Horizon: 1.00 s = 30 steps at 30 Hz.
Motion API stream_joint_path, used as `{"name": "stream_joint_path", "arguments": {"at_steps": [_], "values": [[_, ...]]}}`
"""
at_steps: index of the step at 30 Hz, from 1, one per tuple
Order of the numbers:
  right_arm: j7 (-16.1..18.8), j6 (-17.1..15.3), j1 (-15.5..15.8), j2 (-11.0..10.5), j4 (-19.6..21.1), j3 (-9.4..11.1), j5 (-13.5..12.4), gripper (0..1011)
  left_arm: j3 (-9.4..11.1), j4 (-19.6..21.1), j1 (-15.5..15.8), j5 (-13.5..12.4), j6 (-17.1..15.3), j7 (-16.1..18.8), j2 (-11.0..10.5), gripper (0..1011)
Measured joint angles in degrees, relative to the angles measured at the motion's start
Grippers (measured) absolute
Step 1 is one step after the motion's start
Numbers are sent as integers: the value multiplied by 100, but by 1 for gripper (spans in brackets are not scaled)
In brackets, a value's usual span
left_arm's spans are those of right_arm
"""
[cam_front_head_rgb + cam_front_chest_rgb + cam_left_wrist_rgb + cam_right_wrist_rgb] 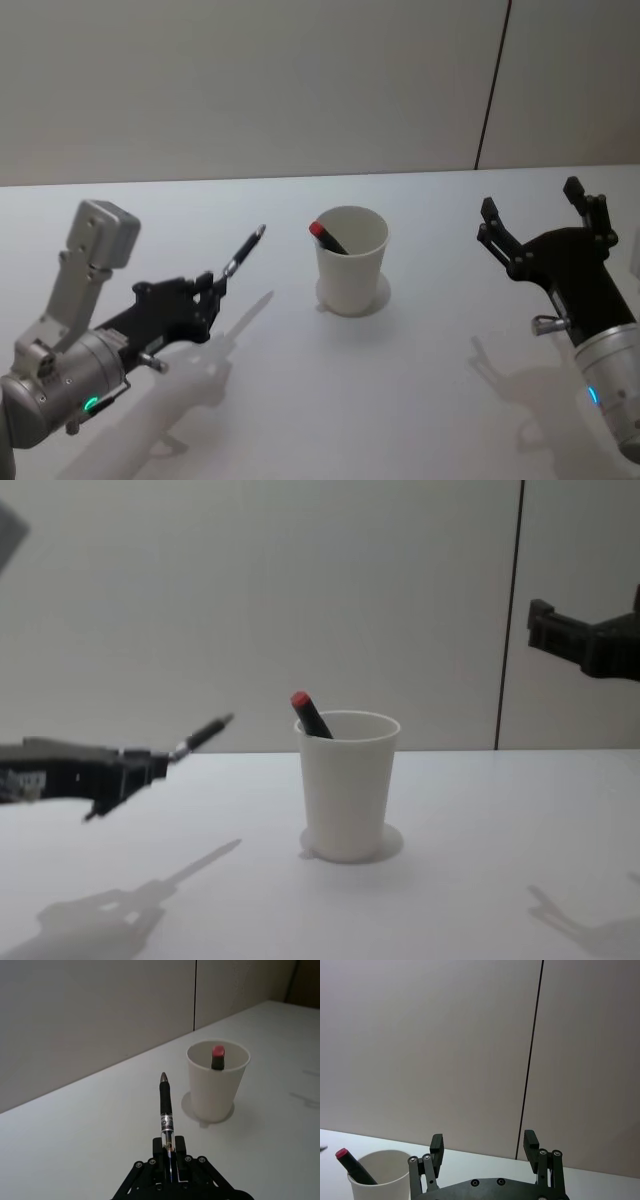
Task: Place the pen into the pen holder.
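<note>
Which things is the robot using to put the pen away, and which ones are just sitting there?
For the job:
pen, gripped by the left gripper, tip aimed toward the cup
pen holder, the upright white cup

Just there:
red-topped pen, leaning inside the cup
right gripper, open and empty, raised on the right
table

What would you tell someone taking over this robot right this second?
Left gripper: shut on the pen, held above the table, left of the pen holder and apart from it.
Right gripper: open, empty, raised on the holder's right.
Pen holder: upright mid-table; a red-capped pen leans inside.
Done: pen grasped and lifted.
Left: carry it over the rim and release it inside.
</note>
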State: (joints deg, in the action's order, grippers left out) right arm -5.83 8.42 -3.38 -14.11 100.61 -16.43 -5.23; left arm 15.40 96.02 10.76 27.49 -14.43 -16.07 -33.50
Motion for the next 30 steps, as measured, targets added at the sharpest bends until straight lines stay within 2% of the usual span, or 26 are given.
{"name": "stream_joint_path", "arguments": {"at_steps": [3,9,15,16,23,30], "values": [[0,0,0,0,0,0,0,1002,-22,25,-14,87,203,9,13,152],[0,0,0,0,0,0,0,1001,-63,56,-27,357,886,16,100,152],[0,0,0,0,0,0,0,1002,-68,3,6,562,1431,-54,224,152],[0,0,0,0,0,0,0,1002,-66,-29,25,631,1612,-103,268,152],[0,0,0,0,0,0,0,1001,-15,-242,160,851,2195,-366,498,152],[0,0,0,0,0,0,0,1001,50,-484,315,952,2554,-748,696,152]]}}
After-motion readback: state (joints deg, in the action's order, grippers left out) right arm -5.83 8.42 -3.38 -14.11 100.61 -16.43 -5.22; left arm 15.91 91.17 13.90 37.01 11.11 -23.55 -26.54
